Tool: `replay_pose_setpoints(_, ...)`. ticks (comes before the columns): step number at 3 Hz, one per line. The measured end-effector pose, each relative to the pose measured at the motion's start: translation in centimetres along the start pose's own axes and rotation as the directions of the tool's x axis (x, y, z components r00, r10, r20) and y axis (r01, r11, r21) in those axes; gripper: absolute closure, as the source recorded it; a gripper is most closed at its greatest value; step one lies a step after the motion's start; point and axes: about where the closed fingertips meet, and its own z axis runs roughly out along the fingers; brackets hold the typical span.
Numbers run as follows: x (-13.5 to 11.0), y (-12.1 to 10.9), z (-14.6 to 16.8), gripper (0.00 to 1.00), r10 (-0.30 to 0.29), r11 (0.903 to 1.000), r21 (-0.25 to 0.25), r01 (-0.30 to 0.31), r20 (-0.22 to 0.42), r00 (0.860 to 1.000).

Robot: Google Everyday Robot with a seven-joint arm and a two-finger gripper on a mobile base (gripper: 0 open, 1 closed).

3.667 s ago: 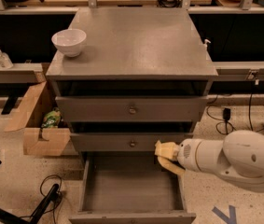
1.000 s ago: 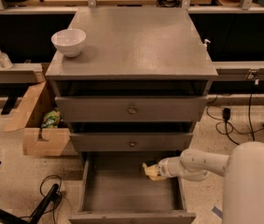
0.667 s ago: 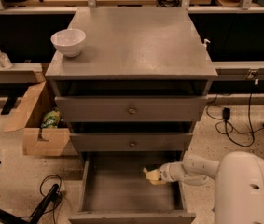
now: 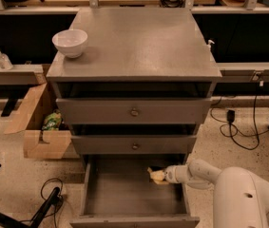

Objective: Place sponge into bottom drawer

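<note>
Grey metal makes up the cabinet (image 4: 134,75) at the centre of the camera view, and its flat top serves as a worktop (image 4: 143,42). A white bowl (image 4: 70,42) stands on the worktop near the left edge. Below are two shallow drawers, the top drawer (image 4: 100,111) and the middle drawer (image 4: 100,145), both pushed in, each with a round knob at its centre. The bottom drawer (image 4: 124,191) is pulled out toward the camera, showing its plain grey interior.

The robot's white arm (image 4: 238,194) reaches in from the lower right, over the drawer's right wall. The tool (image 4: 162,175) is inside the bottom drawer, close to the right wall and toward the back, just below the middle drawer's front. It is opening around the sponge (image 4: 154,175), which shows pale yellow at its tip. Whether the sponge touches the drawer floor cannot be told.

A cardboard box (image 4: 39,127) sits on the speckled floor left of the cabinet, and black cables (image 4: 241,127) trail across the floor on the right.
</note>
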Motion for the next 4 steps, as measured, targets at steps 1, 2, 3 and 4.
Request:
replay_pose_setpoints(1, 0.02, 0.22, 0.15, 0.61, -0.001, 1.0, -0.002, 0.001, -0.002, 1.0)
replay_pose_setpoints(2, 0.14, 0.44, 0.45, 0.3, -0.001, 1.0, -0.007, 0.001, -0.005, 1.0)
replay_pose_setpoints(3, 0.22, 0.57, 0.63, 0.06, -0.001, 1.0, -0.009, 0.001, -0.007, 1.0)
replay_pose_setpoints(4, 0.27, 0.67, 0.76, 0.0, -0.001, 0.9999, -0.011, 0.001, -0.009, 1.0)
